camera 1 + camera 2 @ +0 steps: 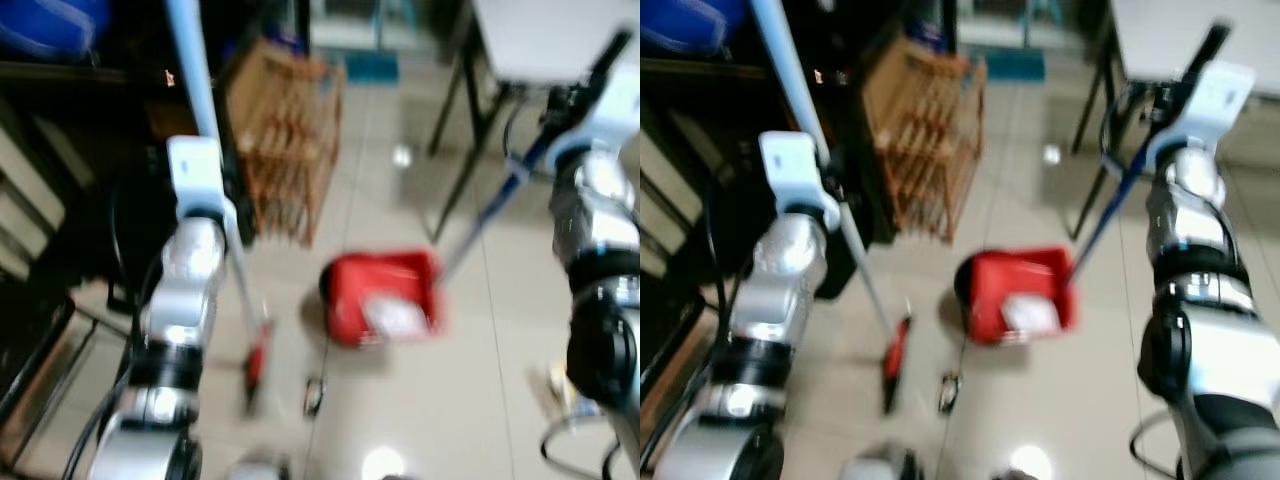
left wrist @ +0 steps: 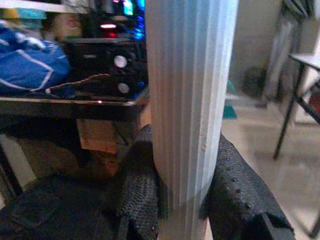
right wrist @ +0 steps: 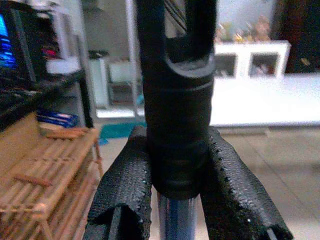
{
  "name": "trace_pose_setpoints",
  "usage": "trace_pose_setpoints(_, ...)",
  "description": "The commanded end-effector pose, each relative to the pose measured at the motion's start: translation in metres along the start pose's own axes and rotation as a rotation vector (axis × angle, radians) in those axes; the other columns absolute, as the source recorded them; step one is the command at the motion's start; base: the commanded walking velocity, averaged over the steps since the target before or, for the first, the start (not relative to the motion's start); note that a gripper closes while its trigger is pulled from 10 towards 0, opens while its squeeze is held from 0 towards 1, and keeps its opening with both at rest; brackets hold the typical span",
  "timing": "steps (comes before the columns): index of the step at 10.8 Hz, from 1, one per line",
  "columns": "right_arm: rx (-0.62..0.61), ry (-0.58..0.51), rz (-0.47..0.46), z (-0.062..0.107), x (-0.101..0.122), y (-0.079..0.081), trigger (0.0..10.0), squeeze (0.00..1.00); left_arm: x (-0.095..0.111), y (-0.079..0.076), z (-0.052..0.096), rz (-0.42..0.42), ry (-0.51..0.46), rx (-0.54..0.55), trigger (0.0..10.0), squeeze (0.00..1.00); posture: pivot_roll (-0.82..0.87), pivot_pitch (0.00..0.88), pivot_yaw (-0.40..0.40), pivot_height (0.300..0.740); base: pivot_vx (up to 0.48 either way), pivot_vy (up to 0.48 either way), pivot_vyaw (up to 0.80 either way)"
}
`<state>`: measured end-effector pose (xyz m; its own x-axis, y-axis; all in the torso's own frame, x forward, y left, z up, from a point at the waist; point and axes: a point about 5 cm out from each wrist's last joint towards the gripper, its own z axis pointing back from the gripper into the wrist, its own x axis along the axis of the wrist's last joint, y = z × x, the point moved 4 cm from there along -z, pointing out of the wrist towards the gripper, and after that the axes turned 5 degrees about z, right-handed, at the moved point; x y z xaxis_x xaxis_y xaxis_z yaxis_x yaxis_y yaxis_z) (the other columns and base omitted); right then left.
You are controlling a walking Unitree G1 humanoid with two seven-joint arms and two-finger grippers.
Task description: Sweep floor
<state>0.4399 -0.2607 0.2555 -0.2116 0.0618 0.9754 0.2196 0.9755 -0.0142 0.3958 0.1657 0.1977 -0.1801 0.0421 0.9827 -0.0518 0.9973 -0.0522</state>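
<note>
My left gripper (image 2: 185, 195) is shut on a pale ribbed broom handle (image 2: 190, 100). The handle slants down past my left arm to a red broom head (image 1: 257, 362) on the tiled floor. My right gripper (image 3: 175, 200) is shut on the black grip (image 3: 176, 100) of a blue dustpan handle (image 1: 490, 215). That handle runs down to a red dustpan (image 1: 385, 295) resting on the floor in the middle, with something white inside it. The broom head lies to the left of the dustpan, apart from it.
A wooden slatted rack (image 1: 285, 150) stands behind the broom. Dark shelving with a blue bag (image 1: 45, 25) is at the left. A white table (image 1: 540, 35) on black legs (image 1: 455, 90) is at the back right. A small dark object (image 1: 314, 395) lies on the tiles.
</note>
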Motion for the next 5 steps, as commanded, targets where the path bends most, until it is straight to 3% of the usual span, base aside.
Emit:
trace_pose_setpoints(1,0.003,-0.064,-0.041,-0.0025,0.0153,0.0031,10.0,0.0,0.0137,0.0047,-0.0015,-0.021,-0.049,0.014,10.0,0.0,-0.03,0.075,0.016,0.74,0.416,0.0,0.0)
trace_pose_setpoints(5,0.001,-0.062,-0.041,-0.0023,0.0145,0.0036,10.0,0.0,0.0148,0.0046,-0.0009,-0.022,-0.052,0.013,10.0,0.0,-0.03,0.077,0.016,0.74,0.407,0.0,0.0)
